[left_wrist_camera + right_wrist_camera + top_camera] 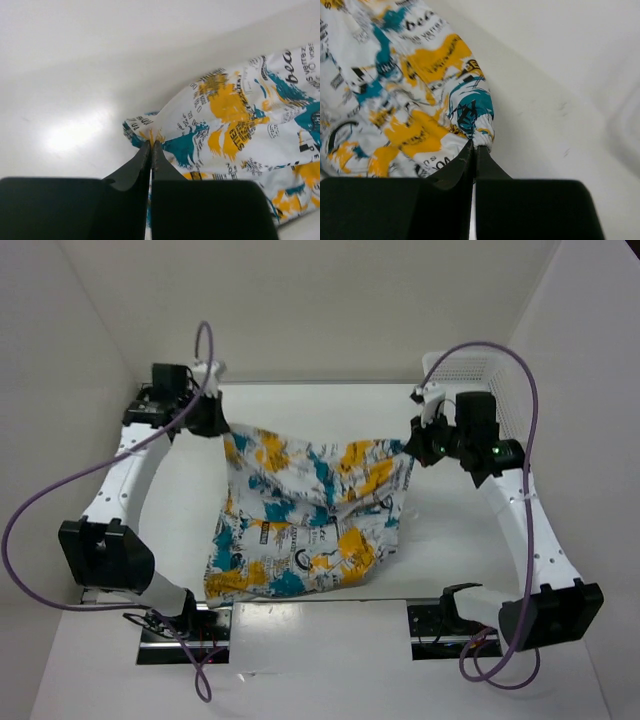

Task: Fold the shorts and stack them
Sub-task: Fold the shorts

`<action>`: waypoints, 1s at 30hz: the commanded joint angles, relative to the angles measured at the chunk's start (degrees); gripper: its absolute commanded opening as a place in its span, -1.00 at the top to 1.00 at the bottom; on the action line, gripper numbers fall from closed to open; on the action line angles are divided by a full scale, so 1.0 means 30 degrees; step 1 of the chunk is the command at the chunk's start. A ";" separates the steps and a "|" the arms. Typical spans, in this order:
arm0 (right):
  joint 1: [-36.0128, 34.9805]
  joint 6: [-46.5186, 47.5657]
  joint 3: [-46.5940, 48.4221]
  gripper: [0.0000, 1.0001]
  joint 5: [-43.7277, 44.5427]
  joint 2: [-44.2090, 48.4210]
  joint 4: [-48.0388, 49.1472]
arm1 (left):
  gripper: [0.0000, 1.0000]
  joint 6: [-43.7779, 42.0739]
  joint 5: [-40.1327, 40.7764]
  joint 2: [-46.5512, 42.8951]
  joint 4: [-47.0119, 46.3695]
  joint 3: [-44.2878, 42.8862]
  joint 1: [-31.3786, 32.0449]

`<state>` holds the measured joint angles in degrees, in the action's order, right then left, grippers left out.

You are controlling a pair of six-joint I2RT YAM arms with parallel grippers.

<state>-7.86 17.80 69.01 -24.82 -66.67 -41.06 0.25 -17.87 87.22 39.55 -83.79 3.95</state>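
The printed shorts (305,510) hang stretched between my two grippers above the white table, with the lower edge drooping to the table near the front. My left gripper (222,427) is shut on the shorts' far left corner; in the left wrist view its fingertips (151,145) pinch the fabric (235,115). My right gripper (413,443) is shut on the far right corner; in the right wrist view it (474,146) pinches the gathered elastic edge of the shorts (415,95).
A white mesh basket (490,380) stands at the back right, behind my right arm. White walls enclose the table (300,400) on the left, back and right. The arm bases (185,635) sit at the front edge.
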 commanded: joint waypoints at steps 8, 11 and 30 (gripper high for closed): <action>0.0070 0.0511 1.4688 1.00 0.3146 -0.4377 0.0742 | 1.00 -0.0084 0.0595 -0.0418 0.1170 -1.2876 -0.3598; 0.0070 0.0746 1.5257 1.00 0.1335 -0.3358 -0.0371 | 1.00 -0.0084 0.1032 -0.1240 0.2048 -1.4281 -0.4069; 0.0070 -0.4030 1.6990 1.00 -0.2837 -0.4315 0.0793 | 1.00 -0.0084 0.1915 0.5252 0.2901 -2.6037 -0.4069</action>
<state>-7.99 8.38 123.17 -36.69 -75.37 -41.21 0.23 -12.32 94.50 48.14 -163.94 -7.49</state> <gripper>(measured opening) 0.007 0.008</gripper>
